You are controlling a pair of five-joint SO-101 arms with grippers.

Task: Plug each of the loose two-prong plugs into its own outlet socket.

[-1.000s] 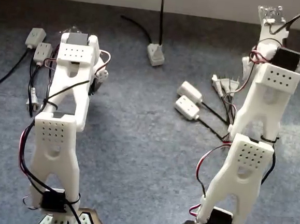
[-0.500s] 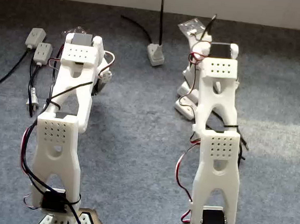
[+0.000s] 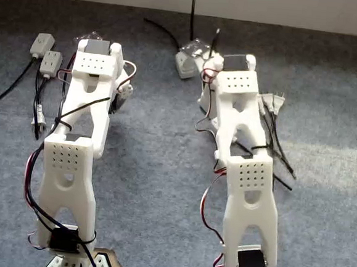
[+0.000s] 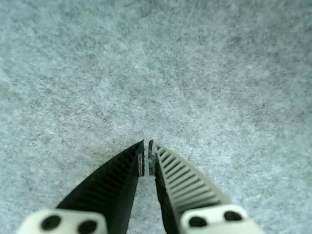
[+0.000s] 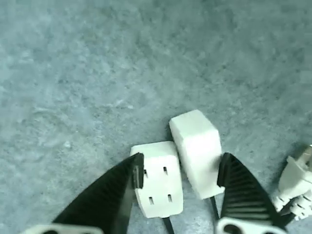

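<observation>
- Left end effector (image 4: 146,151): fingers closed tip to tip, gripping nothing. It hangs above a bare patch of the grey felt-covered tabletop (image 4: 204,63).
- Right end effector (image 5: 182,170): fingers spread wide, gripping nothing. It stands over two white outlet blocks that lie side by side, touching.
- Slotted white rectangular outlet block (image 5: 156,187): slots face up, one finger just beside it. A black cord leaves its end.
- Plain-faced white rectangular block (image 5: 195,151): no slots visible on the upper face. It lies between the slotted block and the other finger.
- White two-prong plug (image 3: 272,104) (image 5: 297,178): loose on the tabletop, just beside the white right arm (image 3: 237,132) on the side toward the right edge. It is apart from both blocks and not inserted. Its black cable (image 3: 282,157) trails toward the near edge.
- Small white outlet socket (image 3: 42,43) and second small socket (image 3: 50,63): near the far-left corner, close together, each on a black cord.
- White left arm (image 3: 84,114): stands just beside those two sockets.
- White block on a black cord (image 3: 184,66): near the middle of the far edge, partly covered by the right arm's wrist.
</observation>
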